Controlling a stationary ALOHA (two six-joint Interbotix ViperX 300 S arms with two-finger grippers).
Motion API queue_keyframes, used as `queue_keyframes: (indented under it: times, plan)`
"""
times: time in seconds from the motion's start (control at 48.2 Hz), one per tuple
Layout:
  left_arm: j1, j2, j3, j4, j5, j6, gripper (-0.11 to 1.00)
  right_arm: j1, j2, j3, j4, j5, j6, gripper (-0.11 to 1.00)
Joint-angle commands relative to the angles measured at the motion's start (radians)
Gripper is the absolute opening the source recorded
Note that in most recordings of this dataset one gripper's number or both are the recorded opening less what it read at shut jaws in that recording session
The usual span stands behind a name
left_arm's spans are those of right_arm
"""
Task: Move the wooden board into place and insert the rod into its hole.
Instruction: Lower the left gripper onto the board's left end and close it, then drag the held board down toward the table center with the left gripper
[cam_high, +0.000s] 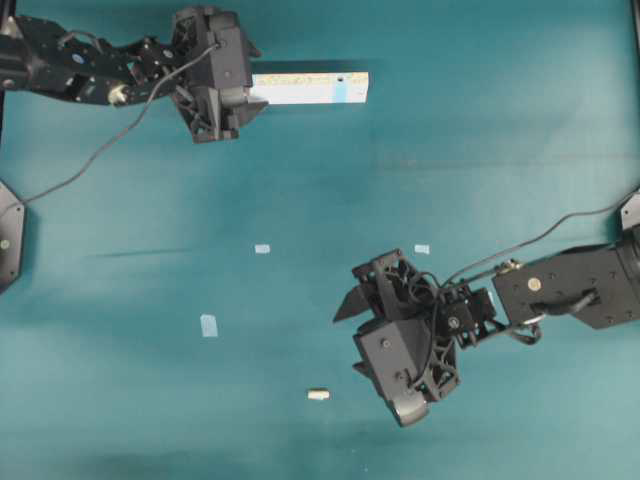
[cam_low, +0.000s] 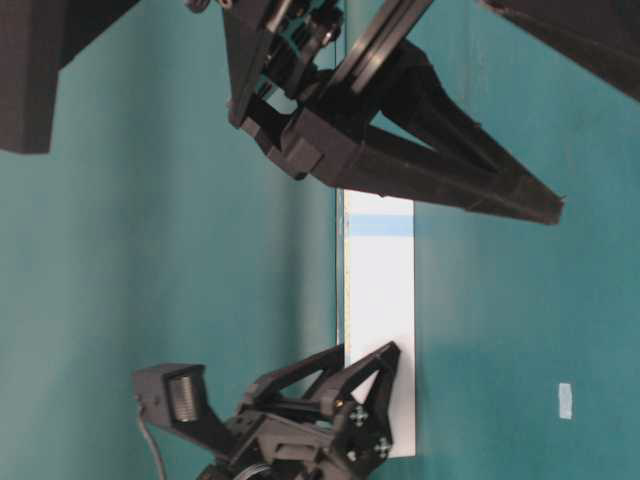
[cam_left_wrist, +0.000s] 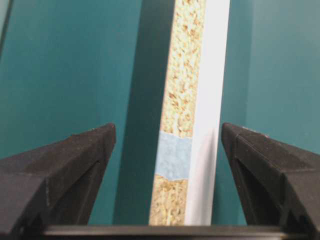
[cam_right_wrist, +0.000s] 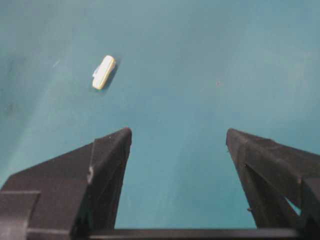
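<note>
Wooden board (cam_high: 310, 88), long pale speckled strip with light-blue patch, lies upper centre of overhead view; its tiny dark hole (cam_high: 341, 76) empty. Left gripper (cam_high: 258, 88) at upper left straddles board's near end, jaws apart, nothing clamped. Short cream-white cylindrical rod (cam_high: 318, 394) lies lower centre, untouched. Right gripper (cam_high: 350, 340) nearby, spread wide, empty. Both steps outstanding. Left arm hides board's left end.
</note>
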Motion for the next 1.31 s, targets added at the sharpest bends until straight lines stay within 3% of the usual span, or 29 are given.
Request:
queue_keyframes:
  times: [0.0,0.477,0.581,0.747,1.037,1.203,1.286]
  plan:
    - [0.002,0.003,-0.018,0.000,-0.031,-0.005,0.87,0.000,-0.014,-0.028,0.002,0.014,0.002,0.86]
    - [-0.005,0.049,-0.032,0.000,-0.083,-0.009,0.85,0.000,-0.017,-0.028,-0.002,0.054,0.000,0.86]
    - [-0.008,0.060,-0.028,0.000,-0.083,-0.009,0.72,0.000,-0.021,-0.025,-0.002,0.055,0.000,0.86]
    - [-0.028,0.092,-0.034,0.000,-0.083,-0.009,0.39,0.000,-0.021,-0.023,-0.002,0.057,0.000,0.86]
    - [-0.058,0.095,-0.054,0.000,-0.083,-0.009,0.38,0.000,-0.025,-0.021,-0.002,0.066,0.000,0.85]
    - [-0.067,0.064,-0.051,-0.002,-0.058,-0.009,0.21,0.000,-0.025,-0.023,-0.003,0.066,0.000,0.85]
    - [-0.077,0.032,-0.044,0.000,-0.018,-0.014,0.21,0.000,-0.025,-0.025,-0.003,0.066,0.000,0.85]
